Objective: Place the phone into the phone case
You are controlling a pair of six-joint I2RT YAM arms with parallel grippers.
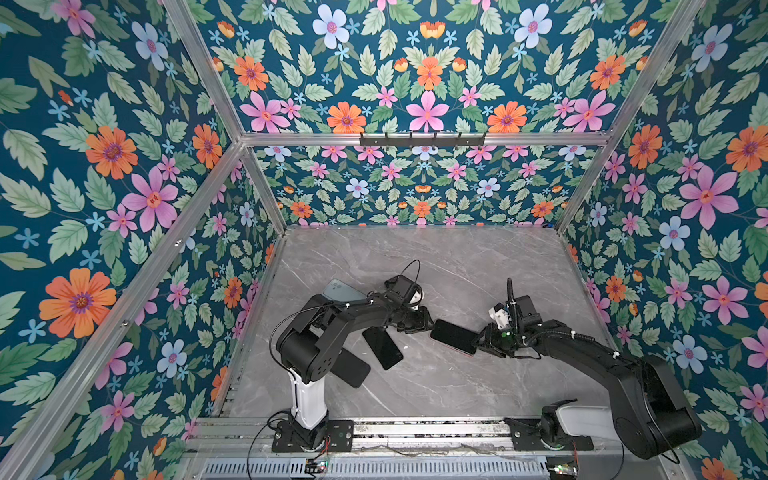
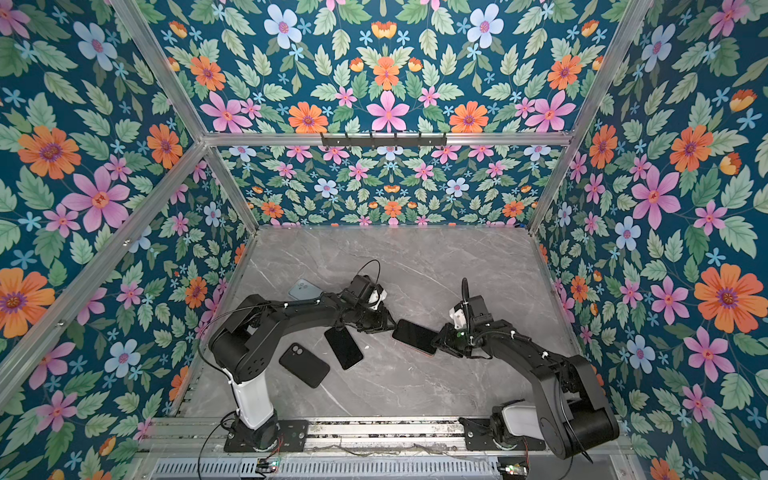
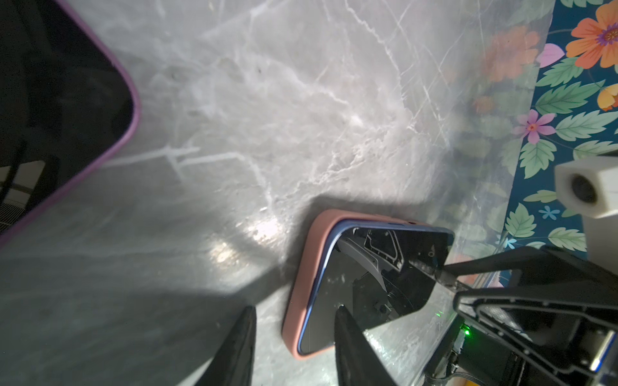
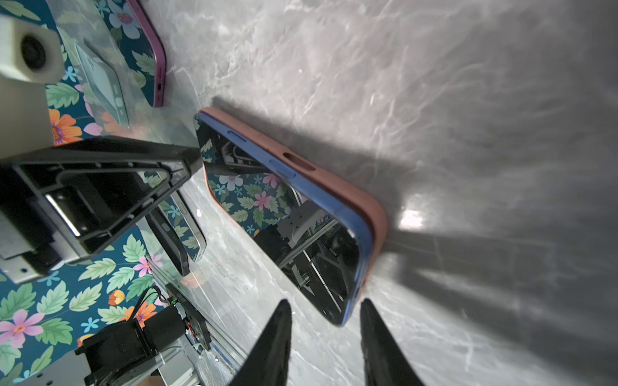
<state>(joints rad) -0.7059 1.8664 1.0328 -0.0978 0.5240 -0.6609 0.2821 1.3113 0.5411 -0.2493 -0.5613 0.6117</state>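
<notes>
**A:** How is the light?

**B:** Bright and even in both top views, and the walls (image 1: 104,187) bow at the edges. In the wrist views, soft shadows cross the table (image 3: 301,100), with a glare spot beside the phone (image 3: 368,277).

**A:** And the focus?

**B:** The fingers (image 4: 274,344) near the lens are blurred. The phone's screen mirrors the walls.

Both arms reach low toward the middle; left hand (image 3: 295,310) and right hand (image 4: 323,302) seem slightly parted

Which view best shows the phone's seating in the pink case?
Right wrist: the phone shows its blue side above the case along one long edge. Left wrist shows one corner; both top views, only a dark screen.
</notes>
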